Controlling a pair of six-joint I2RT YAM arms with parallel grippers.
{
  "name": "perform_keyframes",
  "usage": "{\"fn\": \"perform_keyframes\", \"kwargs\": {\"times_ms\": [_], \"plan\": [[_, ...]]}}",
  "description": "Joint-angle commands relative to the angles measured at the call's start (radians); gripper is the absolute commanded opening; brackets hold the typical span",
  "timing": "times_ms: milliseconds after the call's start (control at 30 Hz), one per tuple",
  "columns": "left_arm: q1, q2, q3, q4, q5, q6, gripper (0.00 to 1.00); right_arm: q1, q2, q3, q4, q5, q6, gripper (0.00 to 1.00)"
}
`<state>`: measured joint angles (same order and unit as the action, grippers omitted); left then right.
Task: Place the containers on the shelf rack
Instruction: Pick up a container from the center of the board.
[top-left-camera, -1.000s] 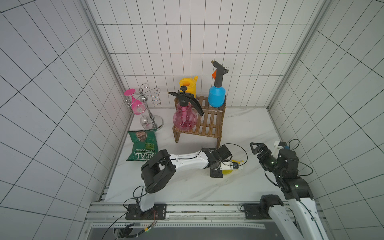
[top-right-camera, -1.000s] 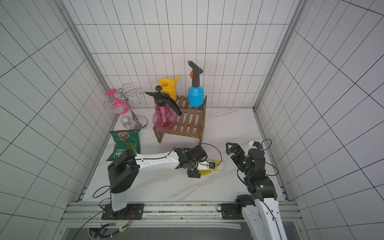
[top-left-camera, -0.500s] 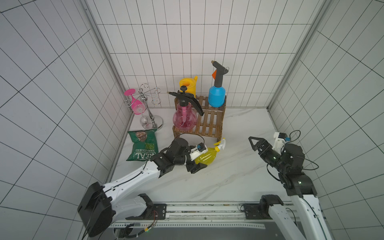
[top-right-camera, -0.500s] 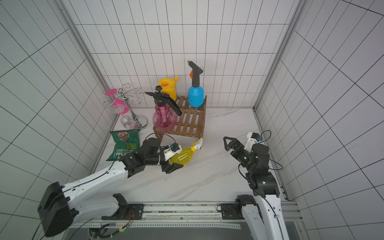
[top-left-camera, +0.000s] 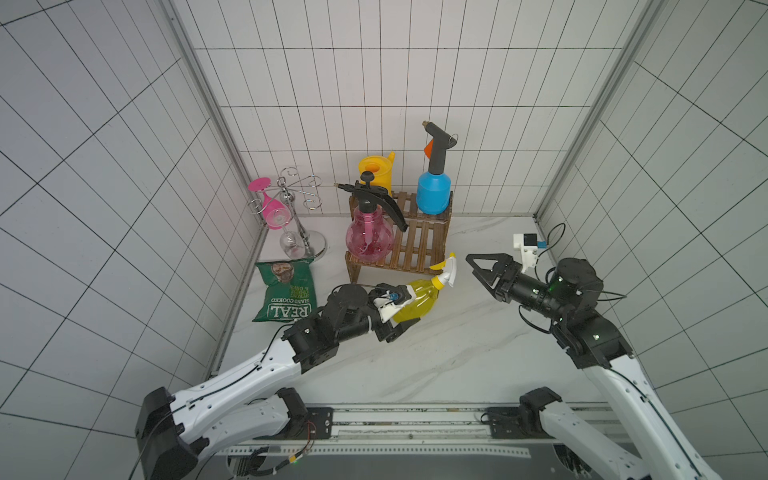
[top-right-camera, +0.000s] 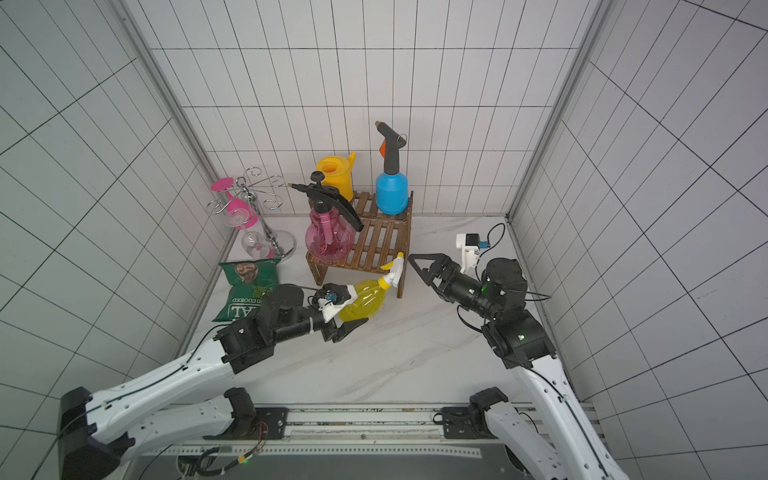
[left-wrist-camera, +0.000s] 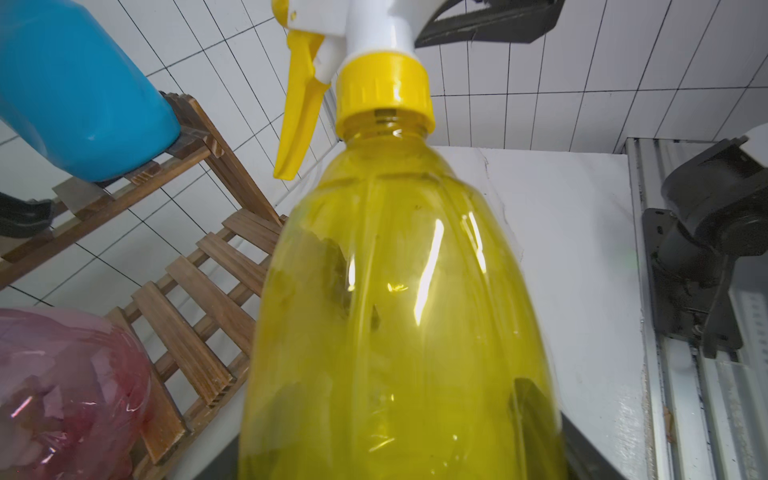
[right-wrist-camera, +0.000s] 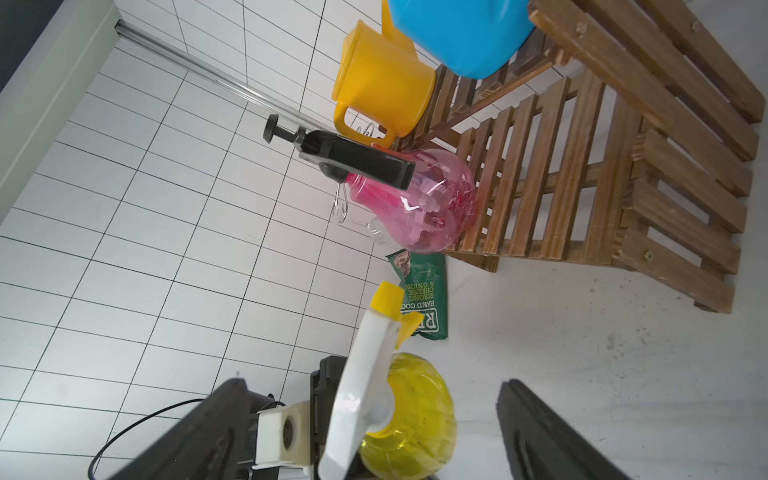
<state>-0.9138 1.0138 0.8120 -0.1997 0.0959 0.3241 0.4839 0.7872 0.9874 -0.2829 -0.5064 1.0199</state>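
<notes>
Small translucent-yellow plastic spray bottle (top-left-camera: 417, 301) during transfer. The left pincer (top-left-camera: 405, 309) is clamping the bottle's lower body and carrying it tilted above the white marble-patterned counter (top-left-camera: 457, 357). Its white trigger head (top-left-camera: 446, 272) is pointing at the front right corner of the dark-brown slatted wooden two-tier shelf rack (top-left-camera: 419, 245). The right pincer (top-left-camera: 478, 268), jaws apart and empty, is hovering just beside that head. Judged hazards: the grip is sitting low on a smooth, rounded wall, so the bottle may be pivoting or slipping while being raised. The trigger head is risking a catch on the rack's front rail if the approach is running low. A bottle released while leaning is liable to topple off the lower tier. The two arms are working close together, so contact between them is possible. The free slats are lying on the lower tier beside the round clear-pink plastic sprayer with black pump handle (top-left-camera: 370, 239), whose handle is overhanging them and inviting a knock. The blue plastic bottle with tall grey sprayer (top-left-camera: 433, 195) and the yellow plastic handled watering can (top-left-camera: 376, 174) are occupying the upper tier. In the left wrist view the bottle is showing thin glossy walls, a ribbed yellow collar (left-wrist-camera: 384, 97) and a yellow trigger lever (left-wrist-camera: 299, 108); whether it is holding liquid cannot be told.
</notes>
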Motion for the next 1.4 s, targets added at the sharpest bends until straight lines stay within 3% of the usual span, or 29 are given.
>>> {"fn": "perform_keyframes", "kwargs": {"times_ms": [0, 100, 367, 667, 867, 1133, 1367], "plan": [[-0.035, 0.031, 0.044, 0.001, -0.186, 0.065, 0.7, 0.065, 0.033, 0.037, -0.225, 0.208, 0.022, 0.94], [-0.056, 0.052, 0.062, 0.003, -0.225, 0.074, 0.7, 0.115, 0.116, 0.116, -0.309, 0.26, 0.028, 0.91], [-0.08, 0.062, 0.069, 0.003, -0.279, 0.076, 0.7, 0.205, 0.195, 0.161, -0.27, 0.361, -0.001, 0.61], [-0.081, 0.066, 0.072, -0.001, -0.278, 0.056, 0.7, 0.268, 0.232, 0.191, -0.22, 0.453, -0.037, 0.47], [-0.087, 0.069, 0.081, -0.005, -0.269, 0.031, 0.7, 0.296, 0.242, 0.177, -0.137, 0.496, -0.051, 0.3], [-0.094, 0.068, 0.091, -0.01, -0.254, -0.003, 0.7, 0.305, 0.252, 0.168, -0.093, 0.524, -0.051, 0.27], [-0.094, 0.076, 0.103, -0.016, -0.236, -0.023, 0.73, 0.308, 0.251, 0.17, -0.091, 0.567, -0.075, 0.08]]}}
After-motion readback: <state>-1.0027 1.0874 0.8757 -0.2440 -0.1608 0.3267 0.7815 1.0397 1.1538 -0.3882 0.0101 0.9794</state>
